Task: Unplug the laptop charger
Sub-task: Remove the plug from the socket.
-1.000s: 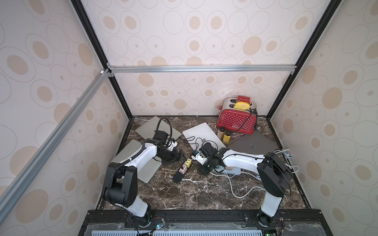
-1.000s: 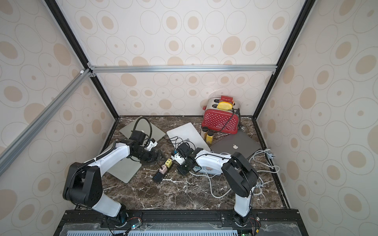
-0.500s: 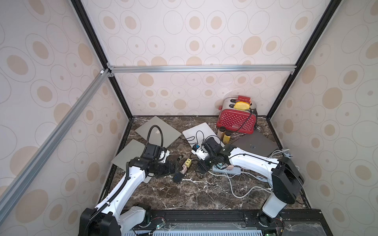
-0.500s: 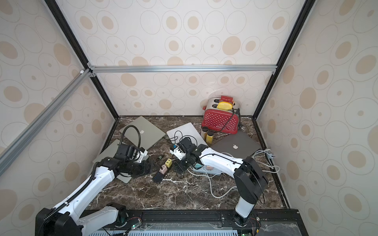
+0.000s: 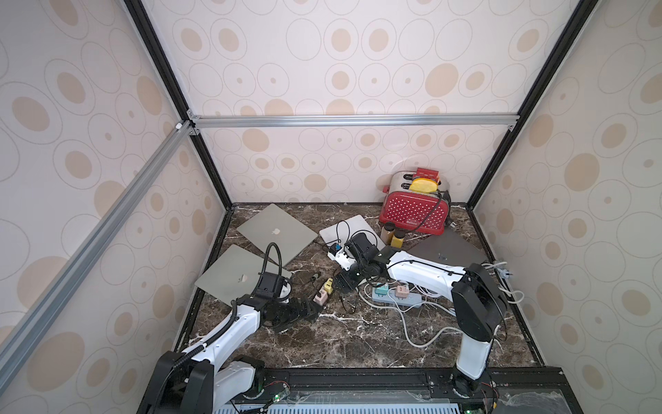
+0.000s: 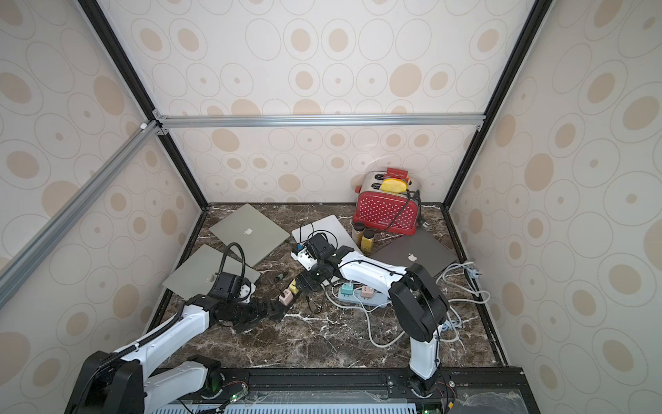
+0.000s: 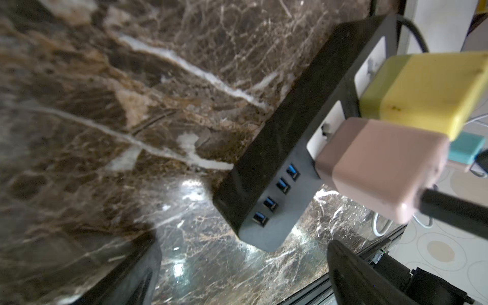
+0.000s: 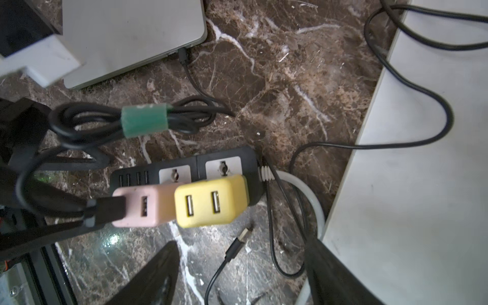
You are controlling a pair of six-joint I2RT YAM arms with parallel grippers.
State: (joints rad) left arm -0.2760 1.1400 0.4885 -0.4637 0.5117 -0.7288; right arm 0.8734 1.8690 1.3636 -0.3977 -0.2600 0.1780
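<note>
Both released, the left claw [image 5: 311, 309] sits just beside the black plastic power strip [image 7: 274, 158], the right claw [image 8: 243, 264] near its blocky yellow charger [image 8: 208, 203].

The tabletop [image 7: 105, 105] is glossy veined brown marble, the black power strip [image 7: 274, 148] and the pink charger [image 7: 380, 169] and yellow charger [image 7: 427, 89] are smooth matt plastic, the silver laptop [image 8: 126, 31] has a matt metal lid, and the green strap [image 8: 144, 120] looks like fuzzy cloth.

The brown marble table [image 5: 322, 344] carried several closed laptops [image 5: 276, 229], a red toaster [image 5: 415, 211], a black power strip [image 7: 277, 148], a blue power strip [image 5: 397, 297] and loose cables [image 8: 303, 182].
</note>
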